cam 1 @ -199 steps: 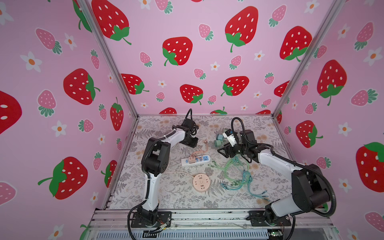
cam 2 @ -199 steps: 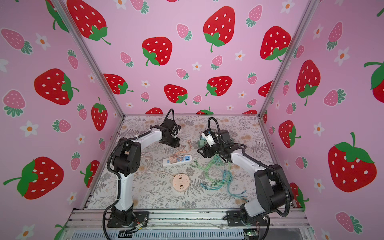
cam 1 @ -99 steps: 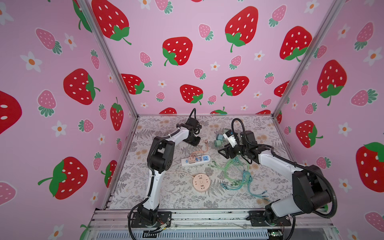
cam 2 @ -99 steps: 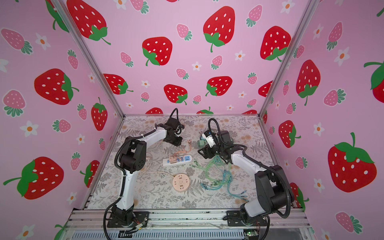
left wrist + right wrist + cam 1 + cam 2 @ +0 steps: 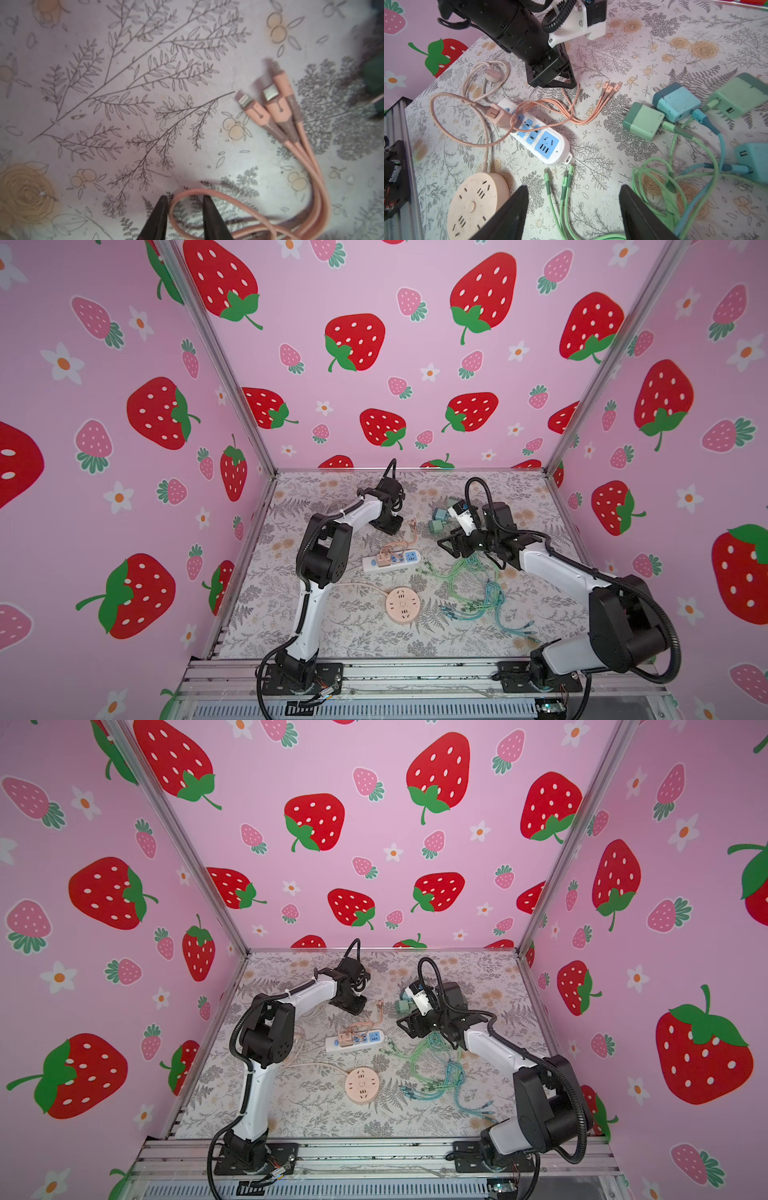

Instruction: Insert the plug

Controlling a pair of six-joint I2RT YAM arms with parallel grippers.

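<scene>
Between my left jaws, a little apart and clamping nothing, a loop of the pink cable (image 5: pixel 220 192) lies on the table (image 5: pixel 62 52), its three connectors (image 5: pixel 268 108) fanned out further on. Below my right jaws, wide apart and empty, I see the tips of the green cables (image 5: pixel 564 187), with the white power strip (image 5: pixel 552 151) just beyond. The pink plug (image 5: pixel 500 118) sits on that strip at the end nearer my left arm (image 5: pixel 353 514), while the green and blue chargers (image 5: pixel 643 122) lie loose beside the green cables.
</scene>
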